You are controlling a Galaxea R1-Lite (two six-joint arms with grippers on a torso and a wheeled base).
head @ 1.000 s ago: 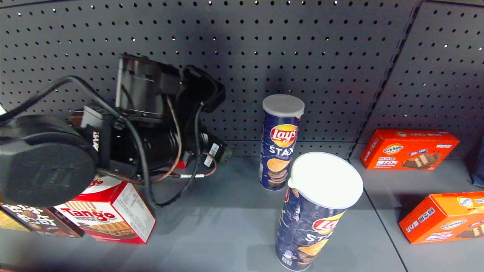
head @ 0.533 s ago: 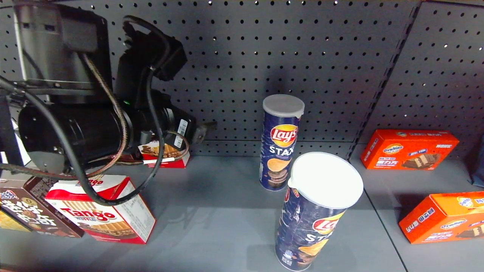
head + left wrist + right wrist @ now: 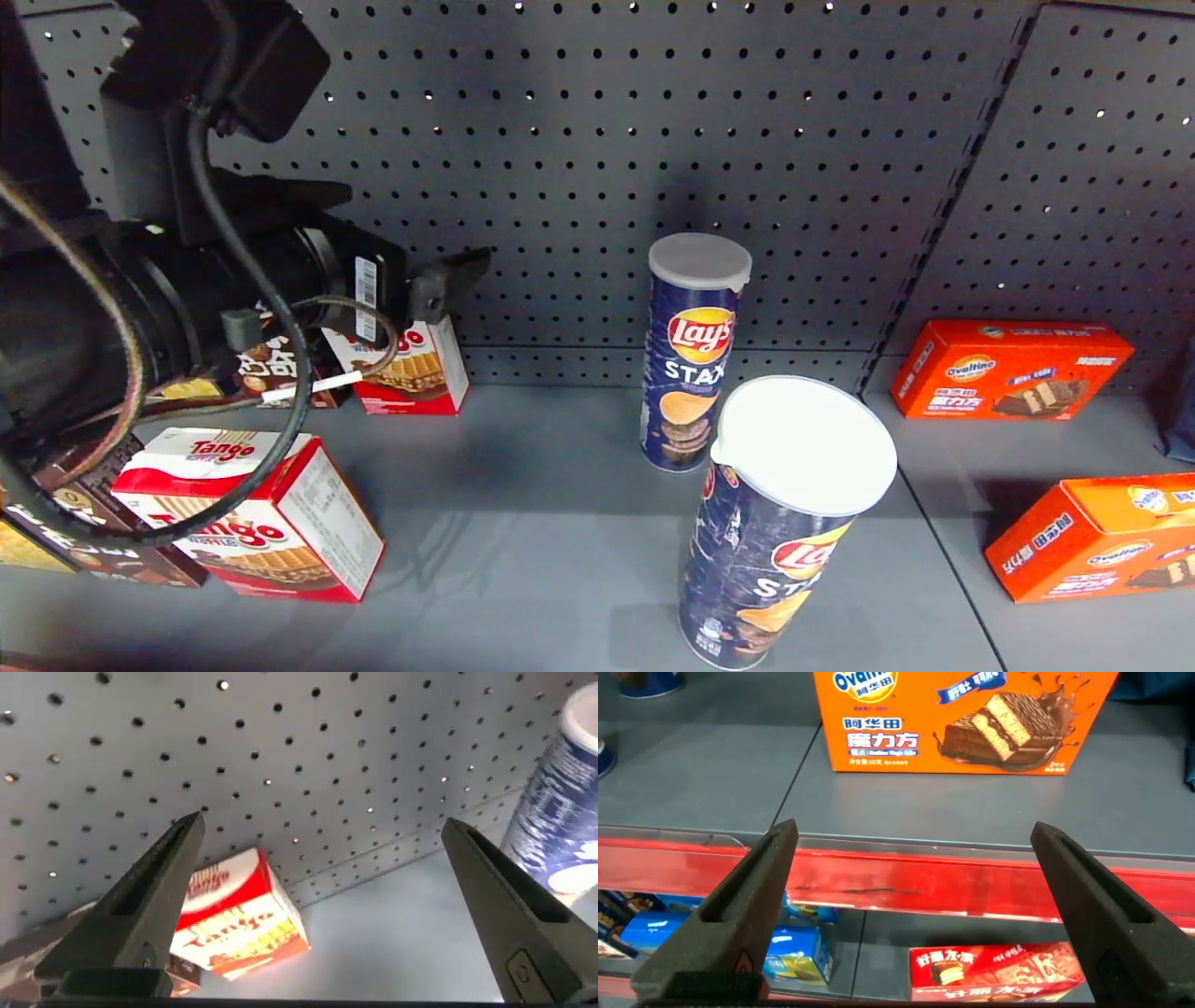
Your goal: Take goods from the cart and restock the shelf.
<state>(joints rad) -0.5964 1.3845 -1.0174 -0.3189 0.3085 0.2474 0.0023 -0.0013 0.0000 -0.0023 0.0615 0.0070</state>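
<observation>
Two cylinders stand on the matte shelf (image 3: 523,560): rear can (image 3: 695,350), front can (image 3: 784,523). Left gripper (image 3: 322,826) and right gripper (image 3: 912,829) both gape, wedge-fingered, empty.

The left arm (image 3: 187,289) has risen from low over the shelf (image 3: 560,541) and drawn back toward the shelf's left edge. A second ago the left gripper (image 3: 322,826) sat down near the shelf's back edge; now its fingers (image 3: 453,271) hang higher, against the pegboard and farther left. This has uncovered the red wafer box (image 3: 411,364) standing upright at the back edge, with a brown box (image 3: 271,364) just beside it. The front wafer box (image 3: 261,523) near the left front corner, earlier half covered by the arm, now shows more of its top face.
</observation>
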